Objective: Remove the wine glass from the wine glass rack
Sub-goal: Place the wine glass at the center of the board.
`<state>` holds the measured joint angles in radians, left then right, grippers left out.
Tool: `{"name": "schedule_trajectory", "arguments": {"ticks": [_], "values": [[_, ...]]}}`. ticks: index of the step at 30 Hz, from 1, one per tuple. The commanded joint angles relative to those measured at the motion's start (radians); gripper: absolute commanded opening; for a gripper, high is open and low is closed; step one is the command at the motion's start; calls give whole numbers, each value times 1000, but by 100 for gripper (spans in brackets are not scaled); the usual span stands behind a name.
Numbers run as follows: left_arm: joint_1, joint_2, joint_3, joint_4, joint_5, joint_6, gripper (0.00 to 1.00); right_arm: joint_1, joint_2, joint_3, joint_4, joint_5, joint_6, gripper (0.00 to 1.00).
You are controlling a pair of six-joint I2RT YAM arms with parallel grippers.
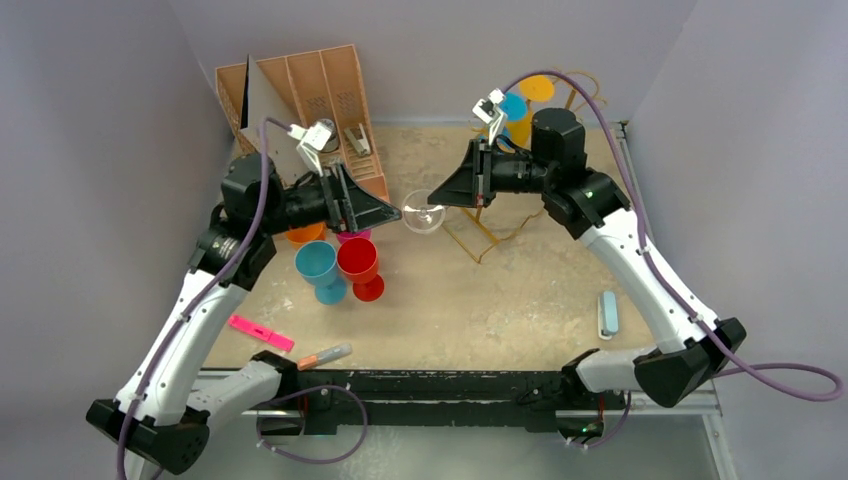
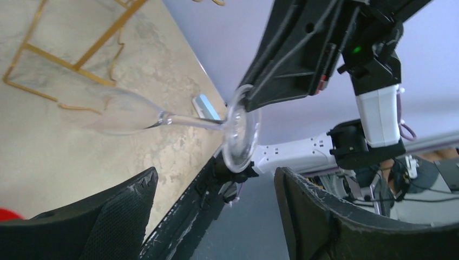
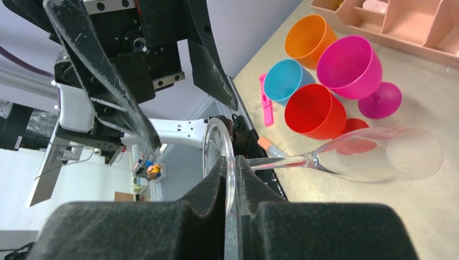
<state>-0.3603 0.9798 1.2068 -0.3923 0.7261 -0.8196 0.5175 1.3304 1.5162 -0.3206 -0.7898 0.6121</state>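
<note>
Upside-down, clear, long-stemmed wine glass [image 3: 373, 154]

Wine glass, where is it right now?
In the top view the wine glass hangs upside down over the middle of the table, its foot pinched by the right gripper, between the open left gripper and the gold rack.

One clear wine glass [image 1: 423, 215], four coloured goblets [image 1: 357, 258] on the table [image 1: 480, 310], two markers [image 1: 260, 333], one gold rack [image 2: 73, 67].
</note>
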Motion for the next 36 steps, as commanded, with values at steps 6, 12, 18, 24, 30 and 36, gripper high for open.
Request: {"name": "schedule_trajectory", "arguments": {"ticks": [6,12,18,24,30,36], "values": [[-161,70,65,7,-68,80,67,9,-54,-2,-56,-30,-103,0],[-164,84,26,88,-60,36,48,11,-71,-35,-14,-74,-103,0],[-178,107,11,146,-7,20,36,11,-85,-47,-15,-91,-121,0],[-194,130,3,200,83,11,25,10,-73,-54,-5,-90,-113,0],[-204,132,9,157,85,45,0,11,-73,-64,18,-90,-100,0],[-209,126,22,105,57,79,0,10,-77,-69,23,-98,-85,0]]}}
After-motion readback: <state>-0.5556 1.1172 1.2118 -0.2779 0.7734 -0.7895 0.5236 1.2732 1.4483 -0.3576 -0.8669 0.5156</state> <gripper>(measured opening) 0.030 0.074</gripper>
